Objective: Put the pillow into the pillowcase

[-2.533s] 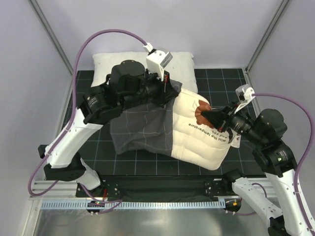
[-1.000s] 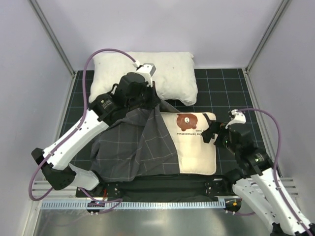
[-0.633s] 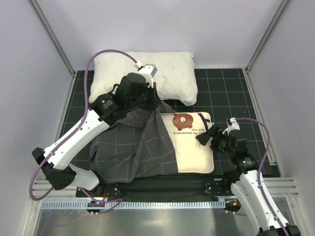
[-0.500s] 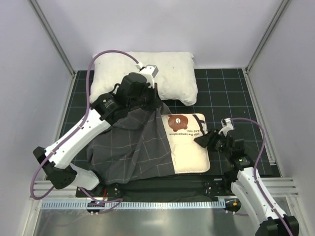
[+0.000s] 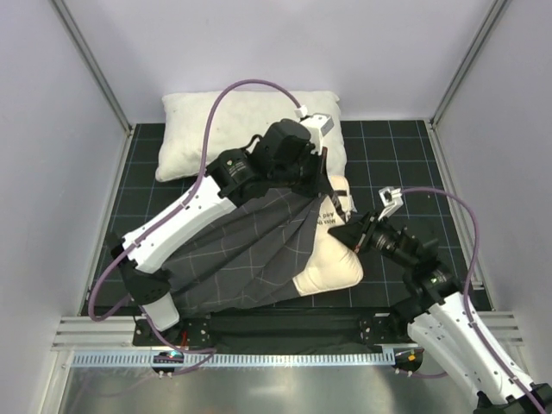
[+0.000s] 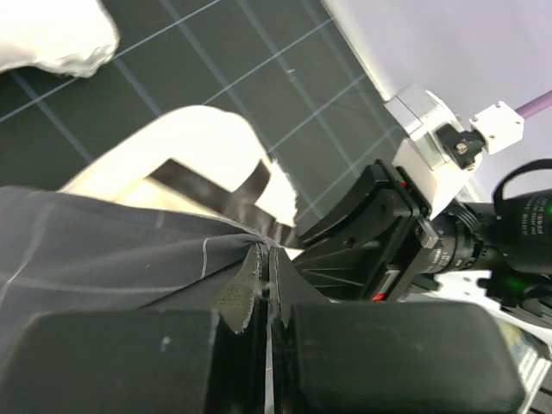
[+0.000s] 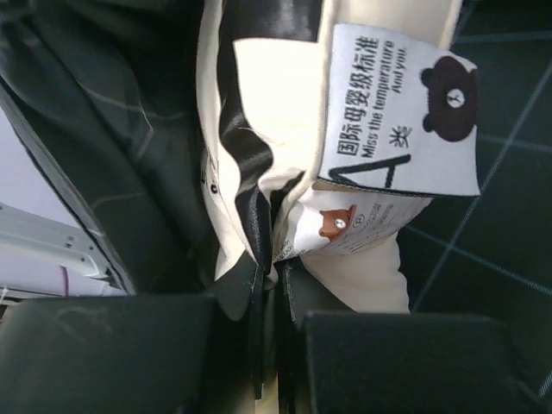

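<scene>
The cream pillow point(image 5: 332, 263) is held up above the table, right of the middle, mostly covered by the dark grey gridded pillowcase point(image 5: 241, 246); only its right end shows. My left gripper point(image 5: 321, 183) is shut on the pillowcase's edge point(image 6: 207, 250), pulled right over the pillow point(image 6: 203, 147). My right gripper point(image 5: 345, 235) is shut on the pillow's right edge, pinching cream fabric and black trim point(image 7: 259, 216) beside its paper tags point(image 7: 397, 112). The pillowcase point(image 7: 112, 112) hangs at the left of the right wrist view.
A larger plain white lumpy pillow point(image 5: 211, 116) lies at the back of the black gridded mat point(image 5: 405, 164). Grey walls and metal frame posts enclose the table. A metal rail point(image 5: 259, 358) runs along the near edge.
My left gripper has drawn the pillowcase edge to the right, over most of the pillow; the bear print is now covered. My right gripper keeps hold of the pillow's right edge.
</scene>
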Available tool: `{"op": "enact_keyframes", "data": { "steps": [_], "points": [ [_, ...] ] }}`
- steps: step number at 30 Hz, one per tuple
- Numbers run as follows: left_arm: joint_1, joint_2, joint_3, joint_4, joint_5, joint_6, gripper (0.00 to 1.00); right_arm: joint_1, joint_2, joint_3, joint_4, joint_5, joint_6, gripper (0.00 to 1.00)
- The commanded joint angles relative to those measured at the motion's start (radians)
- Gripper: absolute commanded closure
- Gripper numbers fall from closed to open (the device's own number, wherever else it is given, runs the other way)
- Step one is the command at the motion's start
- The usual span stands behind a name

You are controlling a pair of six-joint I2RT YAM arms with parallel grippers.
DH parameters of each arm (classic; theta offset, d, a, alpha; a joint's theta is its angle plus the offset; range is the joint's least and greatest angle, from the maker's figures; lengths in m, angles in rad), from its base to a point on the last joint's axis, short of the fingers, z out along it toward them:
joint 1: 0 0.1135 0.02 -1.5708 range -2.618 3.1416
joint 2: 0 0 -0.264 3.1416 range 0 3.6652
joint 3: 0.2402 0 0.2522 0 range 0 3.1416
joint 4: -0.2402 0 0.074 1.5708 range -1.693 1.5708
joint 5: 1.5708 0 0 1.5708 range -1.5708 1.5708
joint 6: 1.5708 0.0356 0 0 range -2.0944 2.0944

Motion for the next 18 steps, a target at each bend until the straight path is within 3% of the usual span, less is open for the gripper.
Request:
{"op": "enact_keyframes", "data": {
  "steps": [1,8,13,16,18],
  "points": [
    [-0.066,-0.008,0.218,0.045,0.061,-0.021,1.0,0.038,0.011,0.132,0.095,-0.033,0.0,0.96],
    [-0.195,0.018,0.412,0.043,0.103,-0.052,1.0,0.144,0.089,0.174,0.217,-0.01,0.048,0.96],
    [-0.195,0.061,0.518,0.022,0.087,-0.049,1.0,0.479,0.201,0.145,0.282,0.255,0.011,0.96],
    [-0.188,0.058,0.52,0.006,0.065,-0.043,1.0,0.617,0.298,0.127,0.355,0.356,0.002,0.96],
    [-0.171,0.052,0.495,0.008,0.071,-0.049,1.0,0.645,0.341,0.117,0.398,0.374,0.0,0.96]
  ]
}}
